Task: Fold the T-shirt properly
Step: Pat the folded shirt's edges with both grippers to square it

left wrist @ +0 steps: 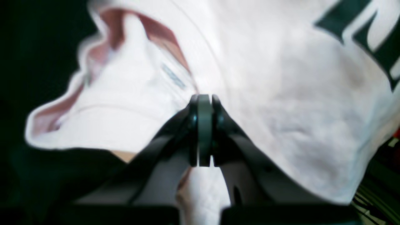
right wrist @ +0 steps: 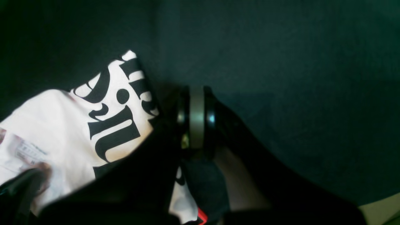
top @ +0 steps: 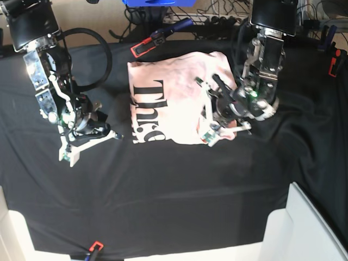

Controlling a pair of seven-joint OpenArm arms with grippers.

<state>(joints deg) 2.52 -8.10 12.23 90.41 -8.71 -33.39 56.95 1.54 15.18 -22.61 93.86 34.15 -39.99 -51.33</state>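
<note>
The pale pink T-shirt (top: 174,98) lies partly folded on the black table cloth (top: 179,190), its big black lettering (top: 145,111) facing up on its left part. In the left wrist view my left gripper (left wrist: 204,101) is shut, its tips touching the T-shirt (left wrist: 281,109) beside the open collar (left wrist: 125,62); I see no cloth pinched between them. It hangs over the shirt's right edge (top: 211,130). My right gripper (right wrist: 197,93) is shut on nothing over bare black cloth, just left of the lettered edge (right wrist: 109,118). In the base view the right gripper (top: 109,136) stands left of the shirt.
Red-handled clamps hold the cloth at the back (top: 144,48), the far right (top: 333,65) and the front edge (top: 93,248). A white box (top: 304,228) stands at the front right corner. Cables and a blue object (top: 157,2) lie behind the table.
</note>
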